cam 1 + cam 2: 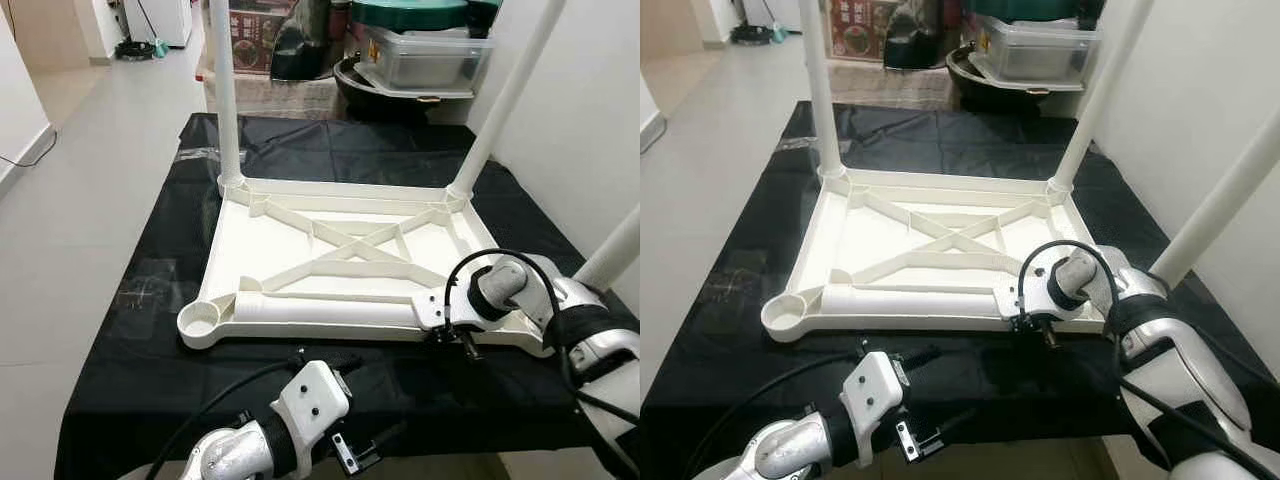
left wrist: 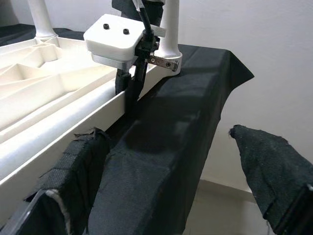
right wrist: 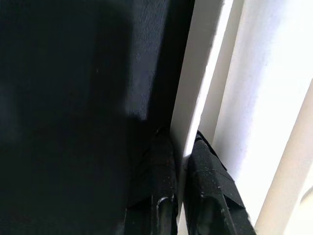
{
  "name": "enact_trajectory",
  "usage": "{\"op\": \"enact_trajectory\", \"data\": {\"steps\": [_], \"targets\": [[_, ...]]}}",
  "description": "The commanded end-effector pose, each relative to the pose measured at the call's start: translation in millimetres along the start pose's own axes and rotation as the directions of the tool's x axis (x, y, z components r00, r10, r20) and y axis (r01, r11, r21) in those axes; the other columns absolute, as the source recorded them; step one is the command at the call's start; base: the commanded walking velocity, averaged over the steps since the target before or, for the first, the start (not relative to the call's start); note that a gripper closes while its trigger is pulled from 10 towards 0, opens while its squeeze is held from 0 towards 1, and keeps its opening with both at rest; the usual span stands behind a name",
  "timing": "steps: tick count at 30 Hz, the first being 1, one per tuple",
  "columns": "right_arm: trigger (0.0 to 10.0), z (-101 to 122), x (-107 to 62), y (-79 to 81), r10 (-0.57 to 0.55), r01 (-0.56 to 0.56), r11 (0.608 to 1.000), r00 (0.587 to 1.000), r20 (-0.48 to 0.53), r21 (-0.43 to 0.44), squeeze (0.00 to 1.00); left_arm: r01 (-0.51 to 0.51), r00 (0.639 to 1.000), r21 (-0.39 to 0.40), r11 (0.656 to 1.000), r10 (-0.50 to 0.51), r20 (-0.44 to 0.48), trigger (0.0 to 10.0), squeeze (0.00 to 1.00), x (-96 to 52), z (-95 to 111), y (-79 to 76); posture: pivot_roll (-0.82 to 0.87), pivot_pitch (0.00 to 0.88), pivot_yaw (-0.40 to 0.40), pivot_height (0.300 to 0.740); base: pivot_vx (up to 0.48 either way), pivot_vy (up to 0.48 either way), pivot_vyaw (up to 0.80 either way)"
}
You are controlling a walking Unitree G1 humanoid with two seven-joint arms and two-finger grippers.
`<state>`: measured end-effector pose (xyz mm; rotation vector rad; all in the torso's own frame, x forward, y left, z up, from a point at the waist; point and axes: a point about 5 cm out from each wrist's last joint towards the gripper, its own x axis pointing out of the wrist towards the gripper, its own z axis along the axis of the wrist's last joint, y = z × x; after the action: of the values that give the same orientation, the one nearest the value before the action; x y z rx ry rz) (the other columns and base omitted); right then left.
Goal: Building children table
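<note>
Fingers (image 3: 164, 196) of the right gripper (image 1: 452, 338) clamp the near rim of the upturned tabletop (image 1: 300, 250), steadying it on the black-clothed table (image 1: 130, 330); the left gripper (image 1: 345, 455), fingers apart, waits at 6 o'clock.

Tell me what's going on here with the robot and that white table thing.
A white children's table top lies upside down on a black cloth, three legs already standing in its corners. The fourth leg lies loose inside it, and the near-left socket is empty. The right end effector pinches the top's near rim. The left end effector hovers open, off the near edge.
</note>
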<state>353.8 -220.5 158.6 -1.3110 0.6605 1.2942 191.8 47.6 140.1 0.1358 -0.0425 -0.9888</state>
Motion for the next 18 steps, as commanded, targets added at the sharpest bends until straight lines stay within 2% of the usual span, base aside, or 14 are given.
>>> {"op": "enact_trajectory", "data": {"steps": [1, 3, 4, 5, 8, 9, 10, 11, 13, 14, 18], "targets": [[2.8, 5, -10.3, -10.0, -0.056, 0.053, 0.992, 0.998, -0.023, -0.111, 0.00, 0.007, 1.000, -0.006, 1.000, -0.007, -0.006, 10.0, 0.00, 0.2, 0, -4.1, 0.16, 0.053, -0.132, 0.740, 0.000, 0.000, 0.00], [2.8, 5, -10.3, -10.0, -0.056, 0.053, 0.992, 0.998, -0.023, -0.111, 0.00, 0.007, 1.000, -0.006, 1.000, -0.007, -0.006, 10.0, 0.00, 0.2, 0, -4.1, 0.16, 0.053, -0.132, 0.740, 0.000, 0.000, 0.00], [8.7, 6, -10.3, -10.7, -0.062, 0.059, 0.992, 0.998, -0.023, -0.111, 0.00, 0.007, 1.000, -0.005, 1.000, -0.007, -0.008, 10.0, 0.00, 0.5, 0, -4.1, 0.16, 0.045, -0.130, 0.740, 0.000, 0.000, 0.00], [10.0, 6, -10.2, -10.8, -0.061, 0.059, 0.992, 0.998, -0.013, -0.113, 0.00, 0.008, 1.000, -0.004, 1.000, -0.008, -0.009, 10.0, 0.00, 0.7, 0, -4.1, 0.16, 0.045, -0.130, 0.740, 0.000, 0.000, 0.00], [10.0, 7, -10.5, -11.8, -0.071, 0.070, 0.991, 0.997, -0.009, -0.116, 0.00, 0.008, 1.000, -0.003, 1.000, -0.008, -0.009, 10.0, 0.00, 0.9, 0, -4.0, 0.17, 0.042, -0.125, 0.740, 0.000, 0.000, 0.00], [10.0, 8, -11.3, -13.0, -0.084, 0.082, 0.988, 0.996, -0.004, -0.129, 0.68, 0.008, 1.000, -0.002, 1.000, -0.008, -0.010, 10.0, 0.00, 1.0, -1, -3.4, 0.17, 0.034, -0.126, 0.740, 0.000, 0.000, 0.00], [10.0, 8, -11.3, -13.0, -0.084, 0.082, 0.988, 0.996, -0.004, -0.129, 0.68, 0.008, 1.000, -0.002, 1.000, -0.008, -0.010, 10.0, 0.00, 1.0, -1, -3.4, 0.17, 0.034, -0.126, 0.740, 0.000, 0.000, 0.00], [10.0, 8, -13.4, -14.9, -0.100, 0.099, 0.986, 0.995, 0.001, -0.133, 1.00, 0.008, 1.000, 0.000, 1.000, -0.008, -0.012, 10.0, 0.00, 1.2, -2, -2.6, 0.17, 0.028, -0.123, 0.740, 0.000, 0.000, 0.00], [10.0, 9, -16.4, -16.8, -0.117, 0.118, 0.984, 0.993, 0.012, -0.133, 1.00, 0.009, 1.000, 0.002, 1.000, -0.009, -0.013, 10.0, 0.00, 1.6, -2, -1.7, 0.17, 0.022, -0.122, 0.740, 0.000, 0.000, 0.00], [10.0, 10, -19.5, -18.9, -0.136, 0.138, 0.982, 0.990, 0.026, -0.131, 0.00, 0.009, 1.000, 0.005, 1.000, -0.009, -0.014, 10.0, 0.00, 2.1, -3, -0.4, 0.17, 0.015, -0.117, 0.740, 0.000, 0.000, 0.00], [10.0, 7, -32.4, -19.5, -0.118, 0.122, 0.987, 0.992, 0.048, -0.102, 0.00, 0.008, 1.000, 0.007, 1.000, -0.008, -0.019, 10.0, 0.00, 3.1, -5, 2.8, 0.17, 0.005, -0.110, 0.740, 0.000, 0.000, 0.00]]}}
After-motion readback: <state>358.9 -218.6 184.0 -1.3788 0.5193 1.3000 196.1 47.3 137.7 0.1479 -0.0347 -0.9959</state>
